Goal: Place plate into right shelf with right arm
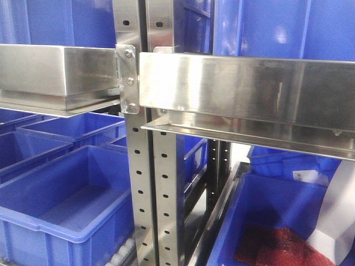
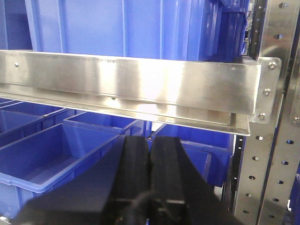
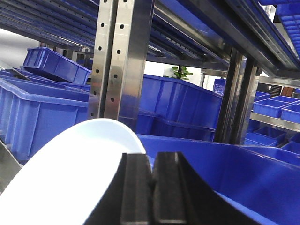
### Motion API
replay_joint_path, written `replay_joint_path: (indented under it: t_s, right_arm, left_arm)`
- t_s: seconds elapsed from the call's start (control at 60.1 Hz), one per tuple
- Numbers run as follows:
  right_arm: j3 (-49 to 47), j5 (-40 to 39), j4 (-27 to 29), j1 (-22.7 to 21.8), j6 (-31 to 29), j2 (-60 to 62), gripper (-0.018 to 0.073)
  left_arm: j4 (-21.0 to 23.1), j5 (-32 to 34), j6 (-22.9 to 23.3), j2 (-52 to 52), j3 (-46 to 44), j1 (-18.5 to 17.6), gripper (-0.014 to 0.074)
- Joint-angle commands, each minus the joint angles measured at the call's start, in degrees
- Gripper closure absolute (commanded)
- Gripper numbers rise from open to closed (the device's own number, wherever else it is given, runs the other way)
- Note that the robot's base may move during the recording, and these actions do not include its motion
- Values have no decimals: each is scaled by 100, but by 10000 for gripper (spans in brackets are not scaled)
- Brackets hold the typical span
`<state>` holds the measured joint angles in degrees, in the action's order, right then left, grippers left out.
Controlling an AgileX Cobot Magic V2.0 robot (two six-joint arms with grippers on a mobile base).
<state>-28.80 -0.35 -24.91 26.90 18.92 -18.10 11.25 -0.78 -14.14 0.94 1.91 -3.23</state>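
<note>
The white plate fills the lower left of the right wrist view, tilted on edge. My right gripper is shut on its rim, the black fingers pressed close together. The plate hangs over a big blue bin inside the right shelf, in front of a perforated steel post. In the front view the plate shows at the lower right edge, under the right shelf's steel ledge and over a blue bin. My left gripper is shut and empty, below a steel ledge.
A red mesh item lies in the lower-right bin. Blue bins fill the lower left shelf. Perforated posts stand in the middle. Further blue bins sit left of the plate, and more above the ledge.
</note>
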Motion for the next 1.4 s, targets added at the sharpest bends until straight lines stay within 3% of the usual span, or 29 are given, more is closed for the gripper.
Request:
replay_joint_path:
  t_s: [0.0, 0.399, 0.899, 1.048, 1.381]
  right_arm:
    - [-179, -545, -58, -23, -41, -88, 505]
    - [-566, -986, -53, -23, -41, -353, 505]
    - [-2866, -987, -53, -101, -41, -2638, 505]
    - [-3558, -992, -53, -554, -41, -3273, 505]
    - [-4073, -1022, 191, -2273, -41, -4123, 505]
  left_arm:
    - [12, 496, 14, 34, 31, -8, 643]
    - [12, 496, 14, 34, 31, -8, 643]
    - [12, 496, 14, 34, 31, -8, 643]
    - [12, 496, 14, 34, 31, -8, 643]
    - [12, 496, 14, 34, 31, -8, 643]
